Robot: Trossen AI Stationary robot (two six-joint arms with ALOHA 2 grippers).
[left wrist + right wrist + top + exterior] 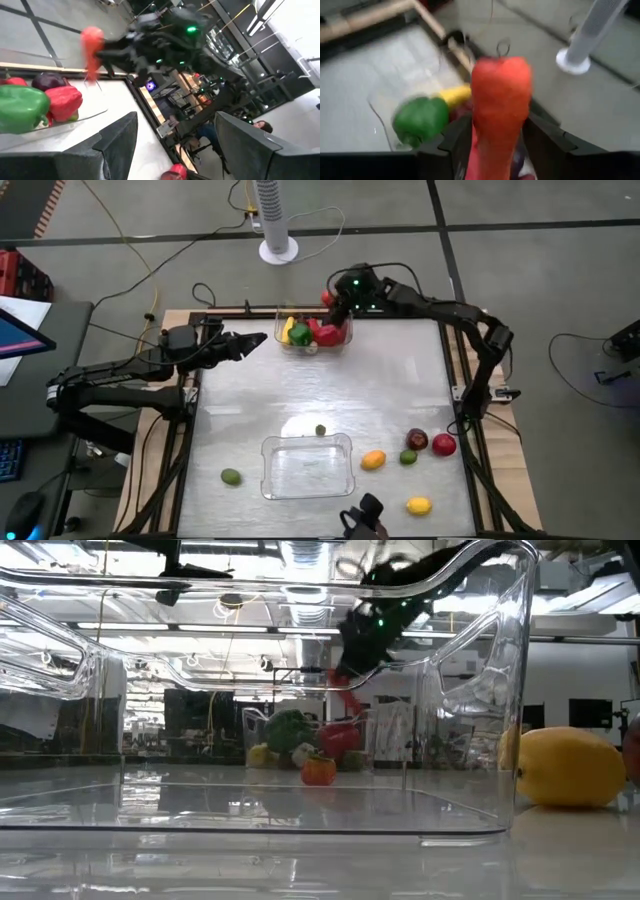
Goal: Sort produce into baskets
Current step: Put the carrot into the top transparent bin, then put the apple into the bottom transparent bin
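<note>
My right gripper (333,306) is letting go of a long red produce piece (500,100) above the far clear basket (314,340). It also shows in the low view (345,690) and the left wrist view (91,42). That basket holds a green pepper (20,107), a red pepper (65,102), a maroon piece (47,80) and a yellow piece (288,330). My left gripper (256,340) is open and empty, left of that basket. The near clear basket (307,467) lies empty by the near edge. My right gripper has the long red piece between its two fingers (447,142), which lie across it. Its thick rounded end (500,75) stands out beyond the fingertips; the part between the fingers is in view. The piece is lifted clear above the far basket.
Loose produce lies on the table: a green piece (231,476) at near left, a small orange-red one with a green top (320,430), and orange (373,460), green (408,457), maroon (417,440), red (444,445) and yellow (419,505) pieces at near right.
</note>
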